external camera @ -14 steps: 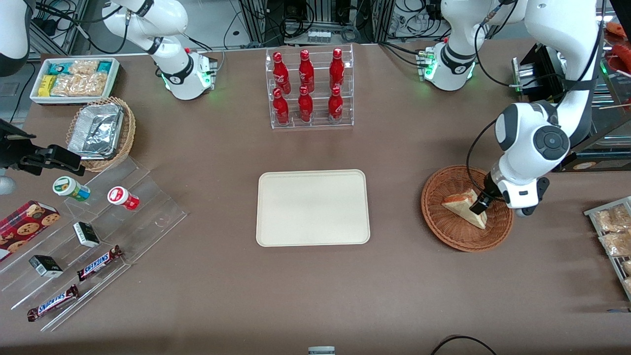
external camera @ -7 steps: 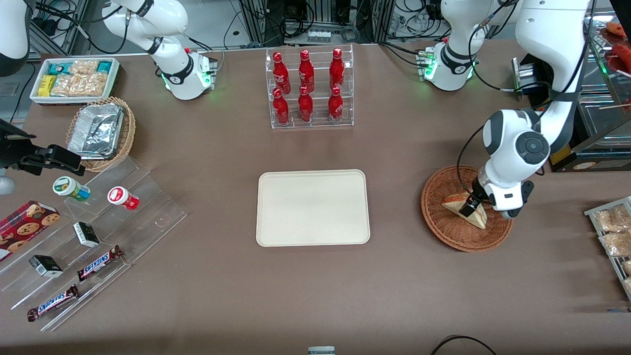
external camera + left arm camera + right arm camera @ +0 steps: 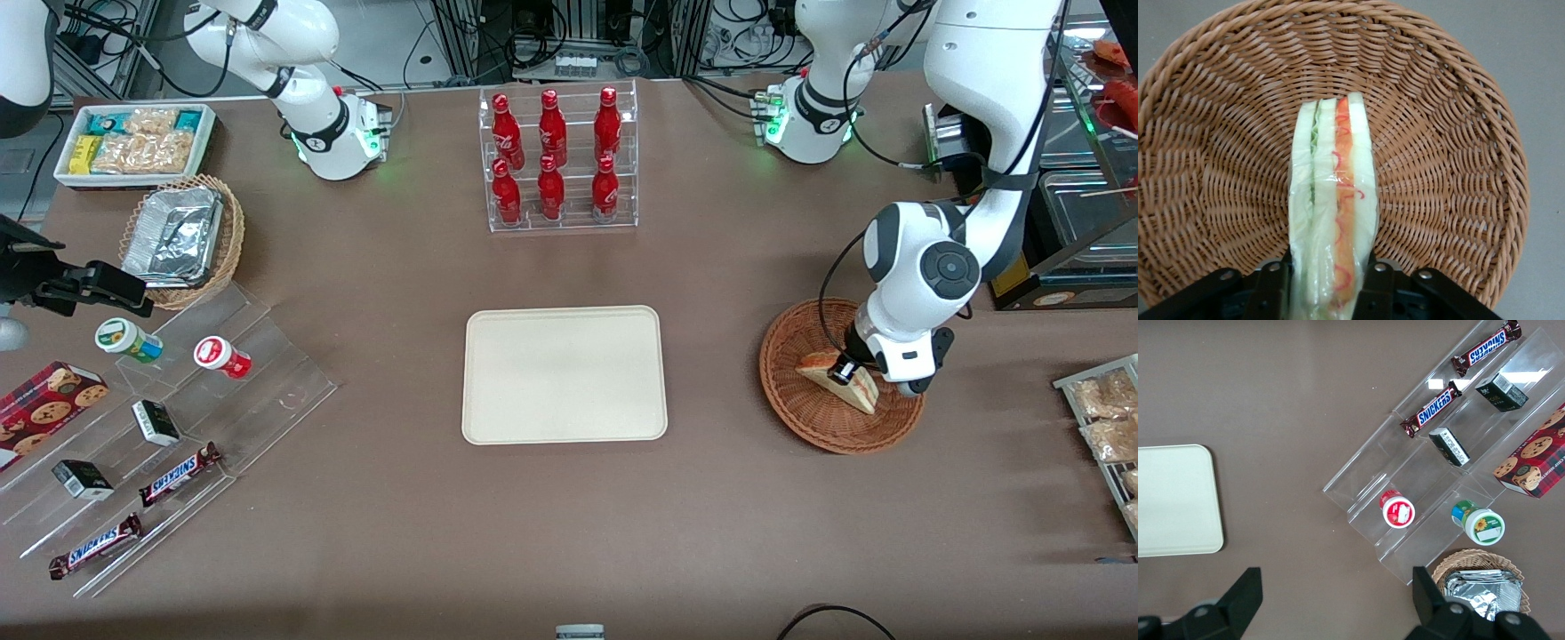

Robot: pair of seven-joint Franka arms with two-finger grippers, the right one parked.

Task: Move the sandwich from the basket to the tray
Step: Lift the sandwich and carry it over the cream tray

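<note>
Between the hand's (image 3: 1331, 283) clamped fingers, the sandwich (image 3: 1333, 220) (edge-on, over the basket (image 3: 1451, 167)).

Bare surface (image 3: 711, 373) lies between the basket (image 3: 791, 400) and the tray (image 3: 564, 373) (nothing stands there). The gripper (image 3: 845, 372), jaws clamped on the sandwich (image 3: 836, 380), sits inside the basket's low rim; the bottle rack (image 3: 558, 160) stands well apart.

The front camera looks down on the whole table (image 3: 373, 533) from high; the left wrist camera stares close into the basket (image 3: 1458, 167) — both show it.
</note>
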